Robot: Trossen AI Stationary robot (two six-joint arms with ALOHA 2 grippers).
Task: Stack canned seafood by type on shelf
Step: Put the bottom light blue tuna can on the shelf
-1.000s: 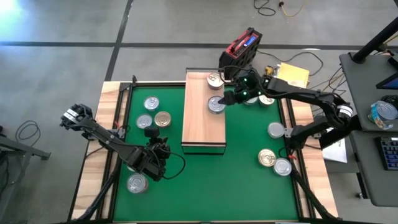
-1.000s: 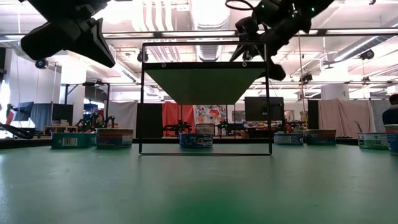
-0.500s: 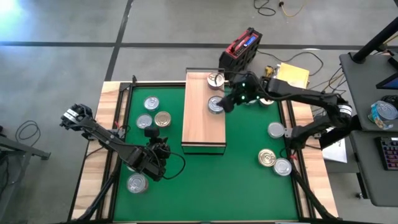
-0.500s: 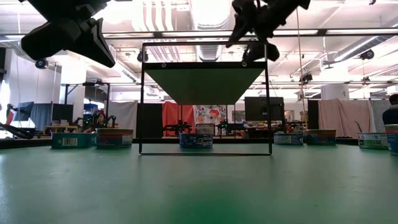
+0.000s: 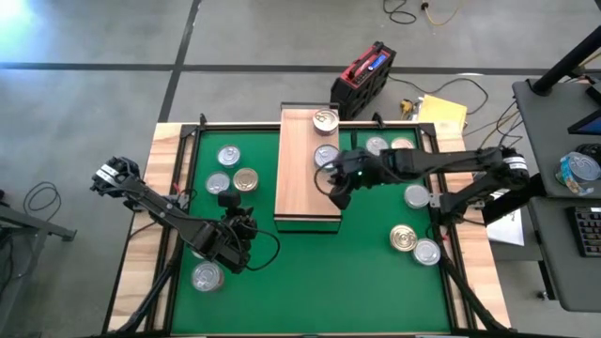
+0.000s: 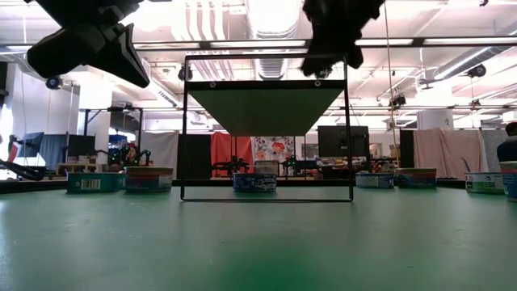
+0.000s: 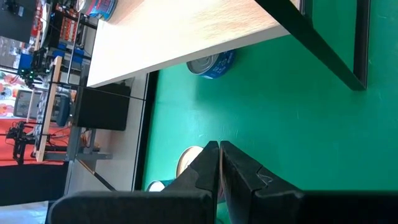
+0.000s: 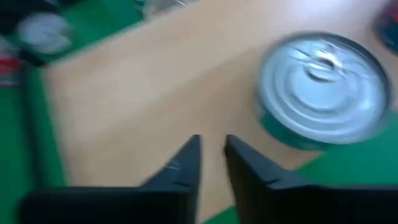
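From above, we see our right gripper has pulled back off the shelf toward its near right edge, leaving a silver can alone on the board with a second can at the far end; a second ago the fingers were spread beside that silver can, so we judge it placed and let go. Our left gripper waits clenched over the mat, near a loose can. At table height, the right arm's dark bulk has swung in above the shelf frame and the left arm sits unchanged at upper left. Our left wrist view shows its fingers pressed together, empty, over the mat beside the shelf. Our right wrist view shows the fingers nearly together with nothing between them, the silver can standing apart on the wood. More cans wait on the mat.
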